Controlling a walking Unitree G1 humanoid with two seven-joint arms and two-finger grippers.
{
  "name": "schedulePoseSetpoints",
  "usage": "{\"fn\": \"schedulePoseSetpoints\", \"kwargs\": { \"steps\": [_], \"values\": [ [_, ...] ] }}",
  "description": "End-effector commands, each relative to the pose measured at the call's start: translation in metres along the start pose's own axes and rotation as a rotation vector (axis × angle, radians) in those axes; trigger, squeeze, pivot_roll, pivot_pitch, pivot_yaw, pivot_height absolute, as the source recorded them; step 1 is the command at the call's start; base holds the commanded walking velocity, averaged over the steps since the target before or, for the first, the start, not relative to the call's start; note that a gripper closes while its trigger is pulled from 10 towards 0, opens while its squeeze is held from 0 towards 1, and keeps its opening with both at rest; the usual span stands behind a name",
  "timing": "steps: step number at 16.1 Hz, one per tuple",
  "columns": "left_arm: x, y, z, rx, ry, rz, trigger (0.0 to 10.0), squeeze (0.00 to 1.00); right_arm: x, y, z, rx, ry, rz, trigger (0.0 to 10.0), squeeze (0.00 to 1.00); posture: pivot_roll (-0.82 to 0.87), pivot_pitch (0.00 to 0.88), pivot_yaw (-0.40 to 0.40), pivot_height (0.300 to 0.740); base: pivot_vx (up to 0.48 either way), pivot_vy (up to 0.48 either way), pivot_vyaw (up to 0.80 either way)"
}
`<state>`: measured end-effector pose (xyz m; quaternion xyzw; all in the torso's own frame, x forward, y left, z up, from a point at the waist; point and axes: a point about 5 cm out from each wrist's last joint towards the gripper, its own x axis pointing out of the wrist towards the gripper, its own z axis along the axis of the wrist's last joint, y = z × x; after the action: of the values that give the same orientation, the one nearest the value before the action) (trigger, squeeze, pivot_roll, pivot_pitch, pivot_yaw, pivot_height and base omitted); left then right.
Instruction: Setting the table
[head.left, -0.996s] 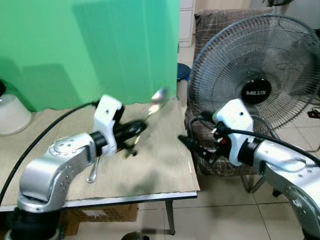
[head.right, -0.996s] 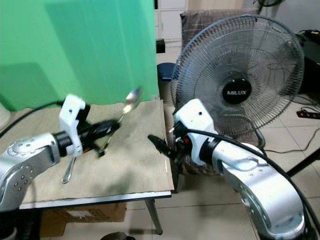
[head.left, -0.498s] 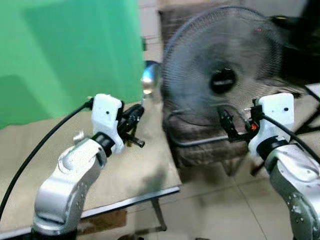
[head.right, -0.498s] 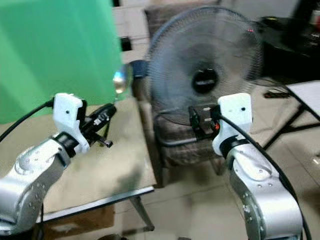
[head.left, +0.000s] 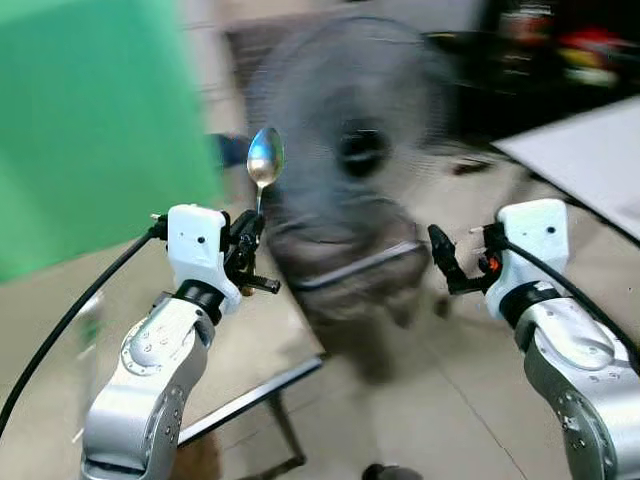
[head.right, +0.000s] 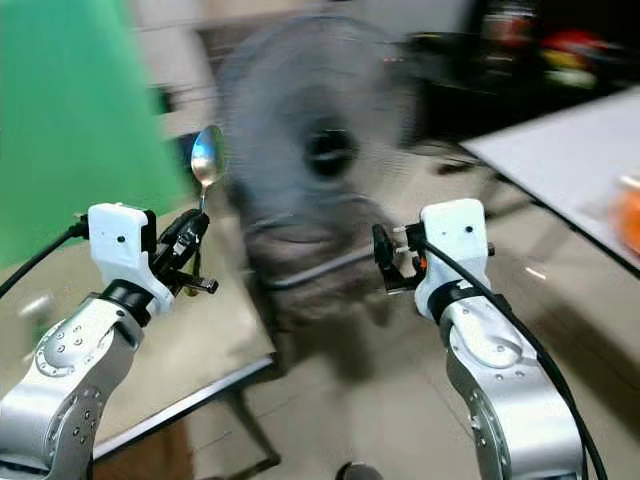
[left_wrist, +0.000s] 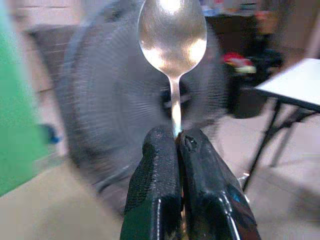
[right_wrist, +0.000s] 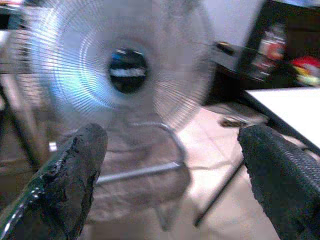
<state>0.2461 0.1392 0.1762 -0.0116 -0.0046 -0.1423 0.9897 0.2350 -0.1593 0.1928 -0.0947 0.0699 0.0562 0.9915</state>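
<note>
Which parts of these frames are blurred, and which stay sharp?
Both eye views: the fan and background smear with motion, while the left tool and its spoon stay fairly crisp. Left wrist view: spoon and fingers sharp, fan behind soft. Right wrist view: fan blurred with bluish glare, right tool open and soft-edged.

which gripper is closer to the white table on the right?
Right. The right gripper hangs open over the floor, on the side of the white table. The left gripper, shut on the spoon, is across the fan from it.
</note>
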Motion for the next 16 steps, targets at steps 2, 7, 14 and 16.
{"fn": "schedulePoseSetpoints", "kwargs": {
  "steps": [2, 7, 14, 16],
  "values": [
    [0.006, 0.002, -0.001, 0.015, -0.005, 0.002, 10.0, 0.0, -0.002, 0.002, -0.002, -0.019, 0.019, 0.022, 10.0, 0.0, -0.11, 0.0, 0.062, 0.74, 0.0, 0.0, -0.8],
    [0.006, 0.006, -0.002, -0.016, 0.008, 0.04, 10.0, 0.0, 0.0, 0.0, -0.003, -0.004, 0.031, 0.001, 10.0, 0.0, -0.11, 0.0, 0.081, 0.74, 0.0, 0.0, -0.8],
    [0.021, -0.008, -0.003, -0.025, -0.003, -0.009, 10.0, 0.0, -0.002, -0.007, 0.001, -0.013, -0.002, -0.09, 10.0, 0.0, -0.15, 0.0, 0.102, 0.74, 0.0, -0.174, -0.57],
    [0.023, -0.009, -0.004, -0.023, -0.002, -0.023, 10.0, 0.0, -0.005, -0.008, 0.001, -0.026, 0.001, -0.106, 10.0, 0.0, -0.15, 0.0, 0.103, 0.74, 0.0, -0.349, 0.0]
  ]
}}
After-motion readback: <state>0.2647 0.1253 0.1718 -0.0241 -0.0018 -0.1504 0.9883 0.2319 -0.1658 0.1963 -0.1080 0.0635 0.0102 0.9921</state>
